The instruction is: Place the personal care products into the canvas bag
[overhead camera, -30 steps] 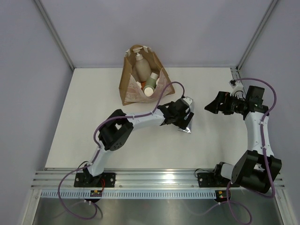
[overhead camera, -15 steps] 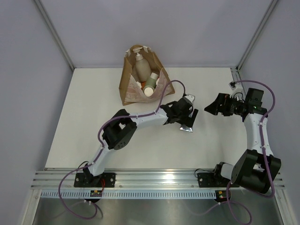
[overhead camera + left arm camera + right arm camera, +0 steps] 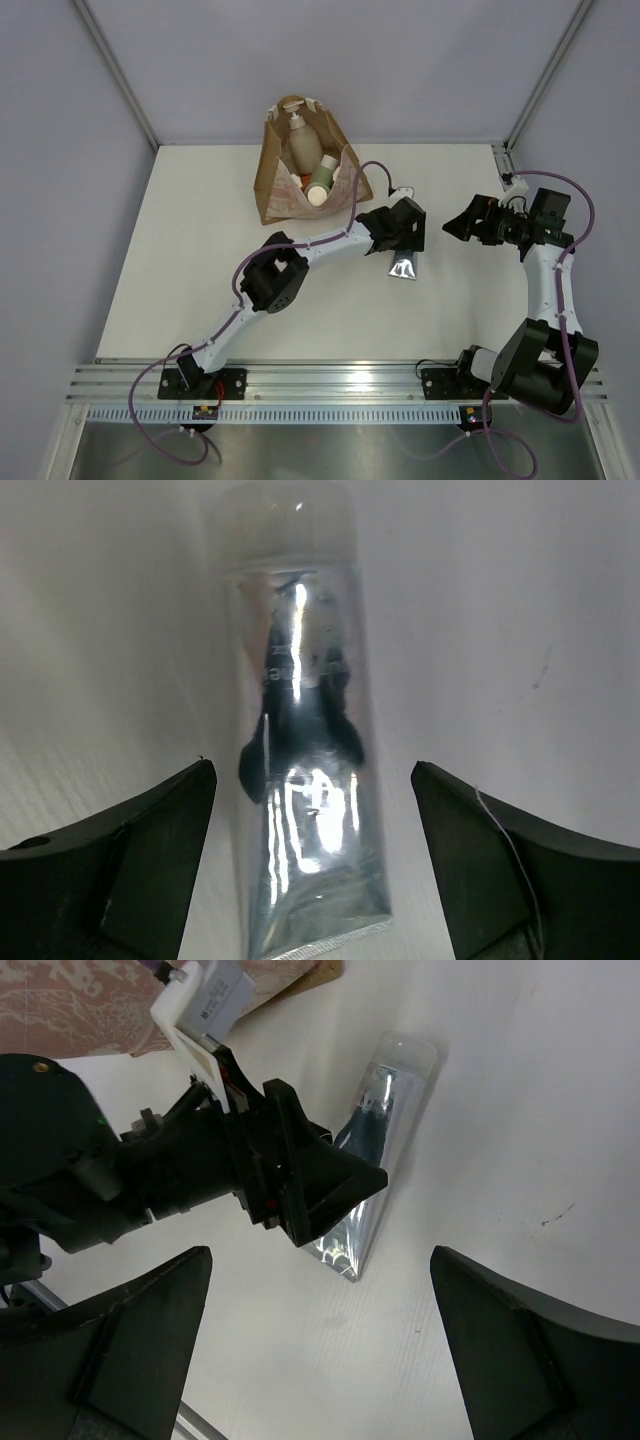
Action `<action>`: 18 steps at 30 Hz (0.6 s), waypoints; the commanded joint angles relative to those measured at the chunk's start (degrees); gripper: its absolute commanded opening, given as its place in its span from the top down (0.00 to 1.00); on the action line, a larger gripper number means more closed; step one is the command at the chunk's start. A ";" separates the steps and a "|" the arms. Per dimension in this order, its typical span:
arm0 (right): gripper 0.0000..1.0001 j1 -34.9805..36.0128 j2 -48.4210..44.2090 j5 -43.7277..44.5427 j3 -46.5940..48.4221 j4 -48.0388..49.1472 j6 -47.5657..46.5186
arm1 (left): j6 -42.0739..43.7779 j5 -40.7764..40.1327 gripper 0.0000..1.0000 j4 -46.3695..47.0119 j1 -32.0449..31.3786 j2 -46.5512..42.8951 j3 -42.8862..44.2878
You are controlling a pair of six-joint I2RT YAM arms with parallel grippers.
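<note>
Tube: silver-blue tube [image 3: 305, 770] flat on the tabletop [image 3: 200, 260], right of the canvas bag [image 3: 275, 195] and apart from it, not yet bagged.
Bag contents: a beige pump bottle and a green bottle visible inside, plus a glimpse of orange; anything else hidden.
Left gripper [image 3: 402, 246]: wide open, low over the tube, 1 finger on either side, gripping nothing.
Right gripper [image 3: 453, 225]: fully open, empty, hovering right of the tube.
Progress: judged nearly finished; tube apparently the last loose product, needing grasp, carry and drop into the bag.
</note>
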 commanded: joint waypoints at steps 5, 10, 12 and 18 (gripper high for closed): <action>0.00 -1.91 -1.97 -0.68 -0.49 3.08 1.27 | 0.49 -9.05 0.37 -10.78 -0.54 3.30 3.03; 0.01 -2.26 -1.88 -1.30 -0.58 3.43 1.45 | 6.20 -9.50 0.62 -5.63 -1.60 -1.96 -5.11; 0.01 -2.35 -1.88 -1.56 -0.75 3.35 1.19 | 8.91 -6.70 0.67 -1.58 -1.60 -8.00 -9.70; 0.00 -2.43 -2.32 -2.88 -1.10 3.52 0.75 | 15.95 5.86 0.75 17.15 -0.99 -26.47 -30.09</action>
